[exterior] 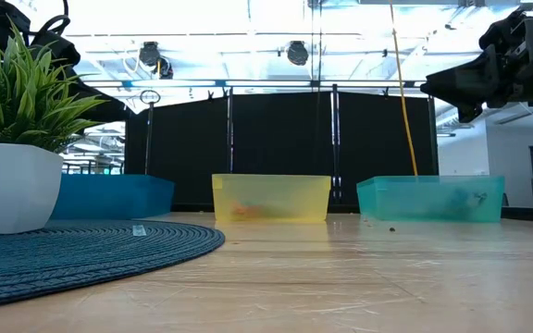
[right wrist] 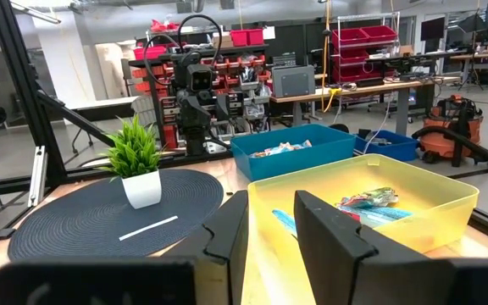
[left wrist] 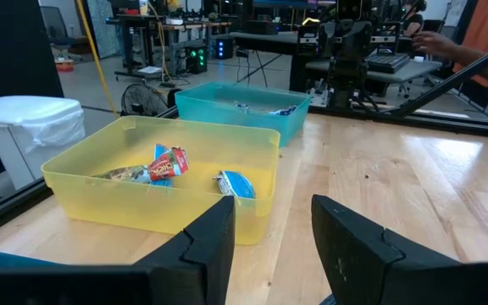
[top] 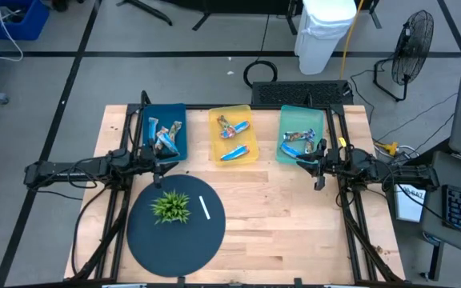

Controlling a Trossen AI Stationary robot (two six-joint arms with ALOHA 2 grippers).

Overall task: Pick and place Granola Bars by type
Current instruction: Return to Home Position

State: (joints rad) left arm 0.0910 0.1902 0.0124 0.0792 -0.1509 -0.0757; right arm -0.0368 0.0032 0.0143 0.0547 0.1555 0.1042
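Granola bars in shiny wrappers lie in three bins along the far side: the blue bin [top: 165,132], the yellow bin [top: 233,136] and the teal bin [top: 301,134]. In the left wrist view, a red-and-blue bar [left wrist: 166,163] and a light blue bar [left wrist: 235,183] rest on the yellow bin's floor. My left gripper [top: 166,164] hovers level at the blue bin's near edge, open, nothing between its fingers [left wrist: 214,246]. My right gripper [top: 312,165] hovers level at the teal bin's near edge, mostly closed and holding nothing [right wrist: 271,237].
A round dark mat [top: 154,240] lies at the near left. It carries a small green plant in a white pot [top: 170,206] and a thin white stick [top: 205,208]. Bare wooden tabletop [top: 286,224] spreads between the arms and toward the near right.
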